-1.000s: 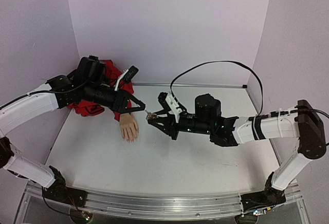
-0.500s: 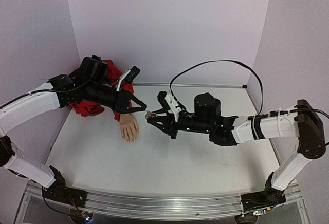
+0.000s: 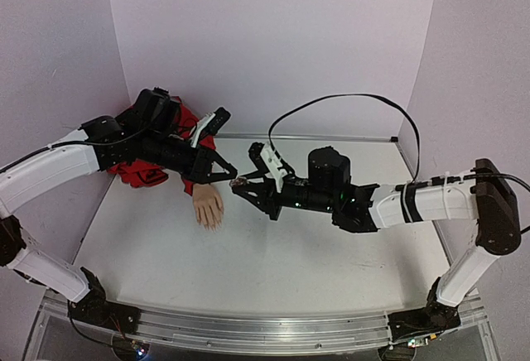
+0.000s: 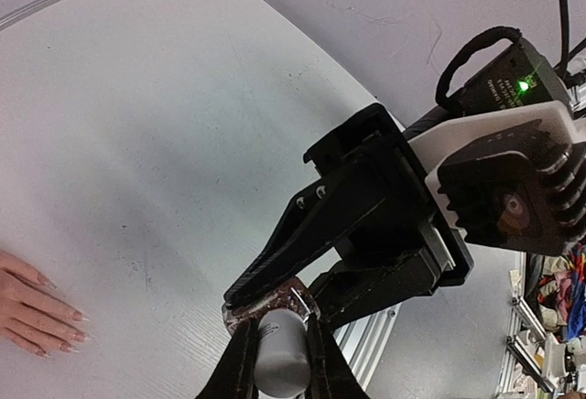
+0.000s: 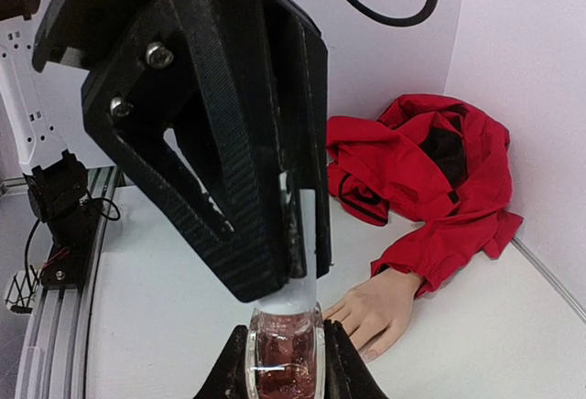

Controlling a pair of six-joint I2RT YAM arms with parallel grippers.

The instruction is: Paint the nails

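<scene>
**While both grippers clamp one bottle, the nails lie bare below**

As the two arms reach inward over the table (image 3: pixel 248 253), their fingertips meet in mid-air above its left-centre. The right gripper (image 3: pixel 243 188) is clenched on the glass body of a small pinkish polish bottle (image 5: pixel 285 361). The left gripper (image 3: pixel 232 178) is clenched on its white cap (image 4: pixel 279 355), which sits on the bottle. Just below and left of this meeting point, the mannequin hand (image 3: pixel 207 205) lies flat on the table, apart from both grippers, its fingers pointing toward the near edge. Its nails (image 4: pixel 77 318) look pale. A crumpled red sleeve (image 5: pixel 412 170) trails from the wrist into the back left corner, partly hidden under the left arm. A black cable (image 3: pixel 348 104) loops above the right arm. The tabletop is white, enclosed by pale lilac walls (image 3: pixel 273 46).
</scene>
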